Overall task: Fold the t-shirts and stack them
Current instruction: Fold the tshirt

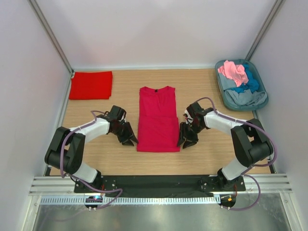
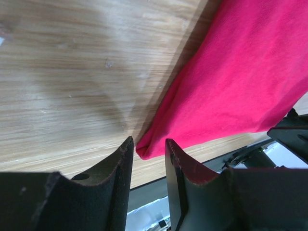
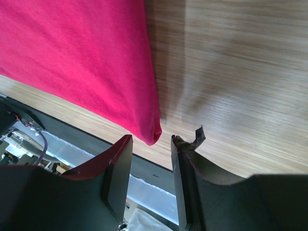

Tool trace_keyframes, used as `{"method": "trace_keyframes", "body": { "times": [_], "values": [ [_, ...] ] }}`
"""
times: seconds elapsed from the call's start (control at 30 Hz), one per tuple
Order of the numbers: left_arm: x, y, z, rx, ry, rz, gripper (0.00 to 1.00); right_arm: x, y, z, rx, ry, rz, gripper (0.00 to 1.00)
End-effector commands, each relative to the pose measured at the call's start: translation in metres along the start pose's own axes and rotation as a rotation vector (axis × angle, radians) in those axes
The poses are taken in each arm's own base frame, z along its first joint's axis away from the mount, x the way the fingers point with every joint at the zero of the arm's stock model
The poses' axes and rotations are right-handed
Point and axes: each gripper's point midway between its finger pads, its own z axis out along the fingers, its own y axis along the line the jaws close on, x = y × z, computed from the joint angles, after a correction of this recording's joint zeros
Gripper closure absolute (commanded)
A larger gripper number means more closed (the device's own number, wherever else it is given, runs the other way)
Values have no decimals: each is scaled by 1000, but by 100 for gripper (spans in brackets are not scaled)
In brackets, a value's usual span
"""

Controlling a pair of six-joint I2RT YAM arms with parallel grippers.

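Note:
A crimson t-shirt (image 1: 157,120) lies flat in the middle of the table, sleeves folded in, collar at the far end. My left gripper (image 1: 129,140) hovers at its near left corner and my right gripper (image 1: 185,141) at its near right corner. In the left wrist view the left gripper (image 2: 148,142) is open, and the corner of the crimson shirt (image 2: 240,82) shows just past its tips. The right gripper (image 3: 151,139) is open too, with the other corner of the shirt (image 3: 77,53) right at its tips. A scarlet t-shirt (image 1: 91,84) lies folded at the far left.
A grey-blue tub (image 1: 260,91) at the far right holds pink (image 1: 234,72), blue (image 1: 250,84) and grey (image 1: 243,98) shirts in a heap. The wooden table (image 1: 207,159) ends at a black base plate (image 1: 159,184) on the near side. White walls close in the left, back and right.

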Motion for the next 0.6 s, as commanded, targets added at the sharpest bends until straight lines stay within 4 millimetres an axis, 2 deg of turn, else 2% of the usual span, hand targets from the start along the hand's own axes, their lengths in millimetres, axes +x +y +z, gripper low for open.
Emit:
{"method": "trace_keyframes", "body": {
  "times": [0.0, 0.17, 0.37, 0.4, 0.57],
  "values": [
    [3, -9, -3, 50, -15, 15, 67, 1, 8, 1, -60, -22, 6, 55],
    [11, -4, 3, 49, 0, 5, 71, 9, 7, 3, -81, -15, 17, 57],
    [19, -1, 10, 61, 21, -19, 91, 10, 8, 5, -96, -19, 22, 60],
    [21, 0, 10, 61, 20, -25, 99, 11, 6, 6, -96, -17, 28, 61],
    [25, 6, 12, 55, 18, -41, 100, 16, 0, 13, -86, -8, 44, 73]
  ]
}}
